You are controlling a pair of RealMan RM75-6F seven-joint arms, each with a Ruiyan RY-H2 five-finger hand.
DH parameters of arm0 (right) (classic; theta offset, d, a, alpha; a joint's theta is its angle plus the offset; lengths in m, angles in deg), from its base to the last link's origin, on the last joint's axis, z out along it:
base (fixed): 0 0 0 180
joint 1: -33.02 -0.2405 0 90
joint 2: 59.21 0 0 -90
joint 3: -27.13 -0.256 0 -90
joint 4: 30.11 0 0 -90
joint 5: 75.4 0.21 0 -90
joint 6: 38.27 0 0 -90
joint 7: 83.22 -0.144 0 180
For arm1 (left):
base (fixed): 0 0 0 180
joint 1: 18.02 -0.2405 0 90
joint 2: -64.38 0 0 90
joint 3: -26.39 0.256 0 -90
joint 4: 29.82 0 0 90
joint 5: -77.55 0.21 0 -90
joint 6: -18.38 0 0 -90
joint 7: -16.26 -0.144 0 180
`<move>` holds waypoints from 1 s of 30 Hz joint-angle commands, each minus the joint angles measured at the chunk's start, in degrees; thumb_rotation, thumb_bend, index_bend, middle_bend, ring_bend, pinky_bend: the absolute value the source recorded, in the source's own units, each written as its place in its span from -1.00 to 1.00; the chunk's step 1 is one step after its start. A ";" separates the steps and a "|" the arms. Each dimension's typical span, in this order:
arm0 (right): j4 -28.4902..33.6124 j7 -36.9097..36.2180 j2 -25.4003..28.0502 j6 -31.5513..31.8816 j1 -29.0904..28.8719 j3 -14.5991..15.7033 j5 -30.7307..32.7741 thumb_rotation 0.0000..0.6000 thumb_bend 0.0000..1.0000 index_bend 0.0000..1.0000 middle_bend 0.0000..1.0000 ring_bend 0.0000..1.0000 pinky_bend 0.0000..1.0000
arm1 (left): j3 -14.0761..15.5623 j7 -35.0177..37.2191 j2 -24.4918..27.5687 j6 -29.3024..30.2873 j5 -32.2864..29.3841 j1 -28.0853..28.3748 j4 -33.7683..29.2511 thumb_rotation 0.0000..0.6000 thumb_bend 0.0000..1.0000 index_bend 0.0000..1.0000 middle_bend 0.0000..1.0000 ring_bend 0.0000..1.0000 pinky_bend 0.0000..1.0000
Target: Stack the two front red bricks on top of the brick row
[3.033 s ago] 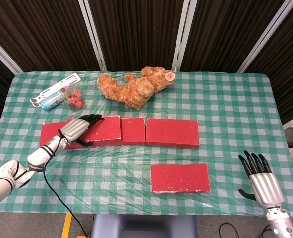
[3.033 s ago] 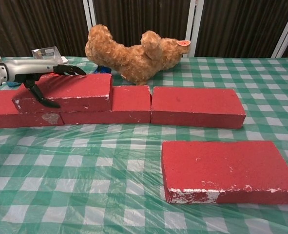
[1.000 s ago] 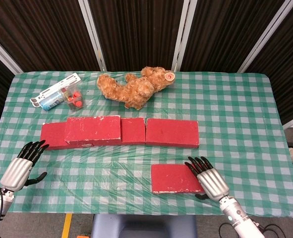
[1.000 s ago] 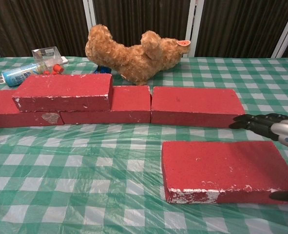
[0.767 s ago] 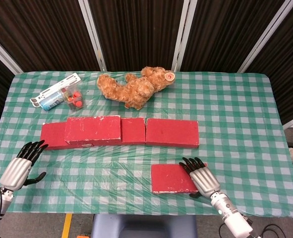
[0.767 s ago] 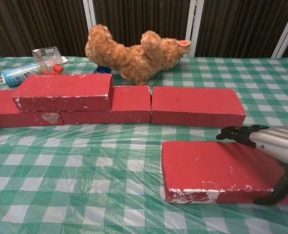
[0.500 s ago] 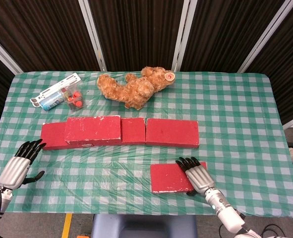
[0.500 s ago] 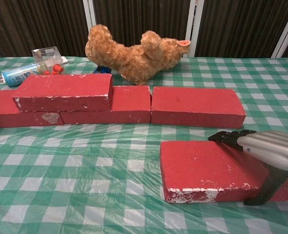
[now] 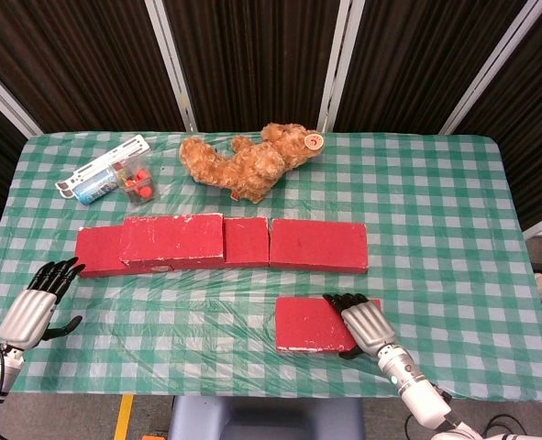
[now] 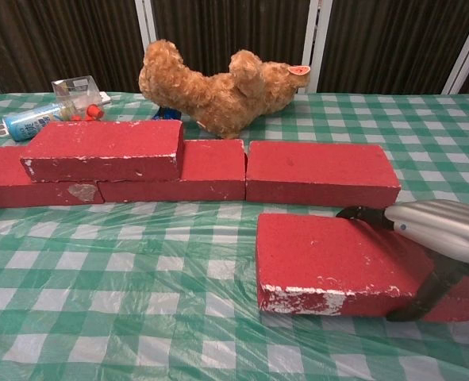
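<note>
Brick [image 10: 329, 258] sits clamped at its right end in the right hand [image 9: 365, 324]: fingers [image 10: 369, 214] over the top face, thumb against the front edge. Beyond the fingertips lies the row [image 9: 317, 245]. Left hand [image 9: 34, 310] holds nothing, fingers spread.

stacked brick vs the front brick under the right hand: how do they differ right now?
The stacked brick rests on top of the brick row, left end; the front brick is in front of the row. The right hand grips the front brick; nothing touches the stacked one. The front brick looks tilted; the stacked one lies flat. Both are red with white-scuffed edges.
</note>
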 commanded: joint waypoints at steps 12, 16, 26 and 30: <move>5.98 -1.08 8.21 1.69 -8.61 -13.04 0.69 1.00 -0.77 0.04 -0.35 -0.45 -0.22 | -2.61 -7.17 -0.27 0.19 -2.19 -1.16 -4.20 1.00 -0.42 -1.00 -1.00 -1.00 -1.00; 1.40 1.55 7.66 -2.23 -14.94 -17.88 8.85 1.00 -0.77 0.03 -0.35 -0.45 -0.23 | -3.48 -8.67 -0.93 -0.85 -3.39 -1.01 -4.10 1.00 -0.42 -1.00 -1.00 -1.00 -1.00; -18.24 4.53 0.13 -12.70 -29.40 -18.44 18.69 1.00 -0.77 -0.01 -0.35 -0.46 -0.26 | -5.02 -11.19 -2.61 -4.29 -6.24 -0.34 -2.23 1.00 -0.42 -1.00 -1.00 -1.00 -1.00; -24.15 1.06 -2.55 -15.24 -30.94 -16.82 17.96 1.00 -0.77 -0.01 -0.35 -0.46 -0.26 | -5.65 -11.60 -2.80 -3.81 -6.50 -0.51 -1.73 1.00 -0.43 -1.00 -1.00 -1.00 -1.00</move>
